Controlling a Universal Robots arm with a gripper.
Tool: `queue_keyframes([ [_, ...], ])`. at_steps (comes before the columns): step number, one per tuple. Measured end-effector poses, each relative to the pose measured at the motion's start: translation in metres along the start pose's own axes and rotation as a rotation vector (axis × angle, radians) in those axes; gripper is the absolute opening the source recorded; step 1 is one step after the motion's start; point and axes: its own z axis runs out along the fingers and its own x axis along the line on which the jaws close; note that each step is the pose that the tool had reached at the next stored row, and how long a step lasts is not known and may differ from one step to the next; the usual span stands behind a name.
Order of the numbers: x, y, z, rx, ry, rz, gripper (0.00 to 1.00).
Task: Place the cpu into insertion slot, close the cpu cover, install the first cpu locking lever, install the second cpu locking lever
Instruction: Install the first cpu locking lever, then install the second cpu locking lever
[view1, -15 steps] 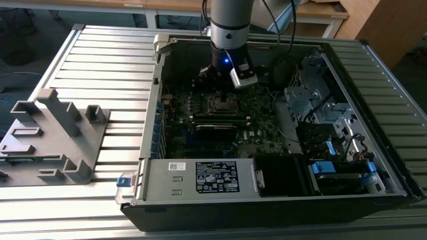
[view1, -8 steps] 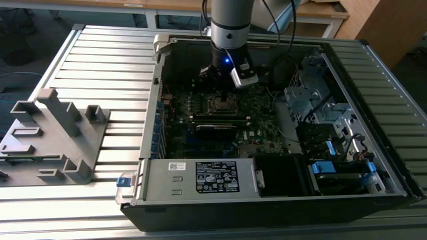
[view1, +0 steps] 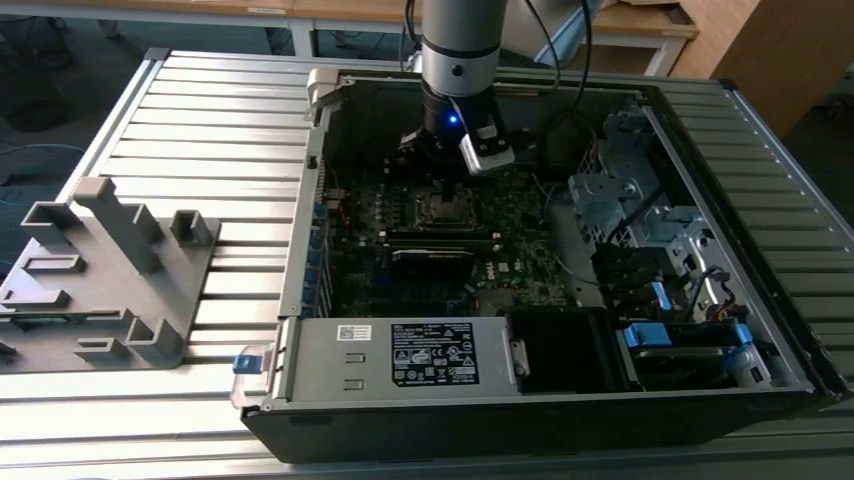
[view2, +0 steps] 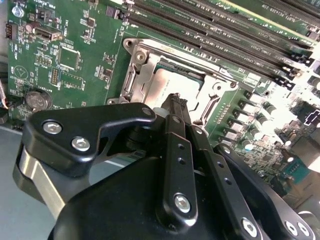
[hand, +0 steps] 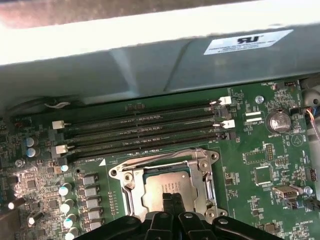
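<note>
The cpu (hand: 161, 189) (view2: 170, 85) lies flat in the insertion slot (view1: 447, 207) on the green motherboard, its dull silver face showing. The cpu cover (hand: 201, 172) (view2: 137, 75), a silvery frame, lies down around it with the chip showing through its window. A thin metal lever rod (hand: 160, 156) runs along the socket's edge on the memory-slot side. My gripper (hand: 172, 197) (view2: 176, 100) (view1: 445, 180) hangs just over the cpu, with its black fingers pressed together and nothing visible between them. Whether the tips touch the chip I cannot tell.
Long memory slots (hand: 145, 125) run beside the socket. The grey case wall (hand: 160, 60) rises behind them. In the exterior view a white-labelled power-supply box (view1: 400, 355) sits at the case front, drive bays (view1: 627, 200) on the exterior view's right, and a grey fixture (view1: 107, 270) outside on the slatted table.
</note>
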Motion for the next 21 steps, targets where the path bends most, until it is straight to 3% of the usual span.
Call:
queue_keyframes([
  [21,-0.0002,0.0000,-0.0040,0.0031,-0.0005,0.001,0.11],
])
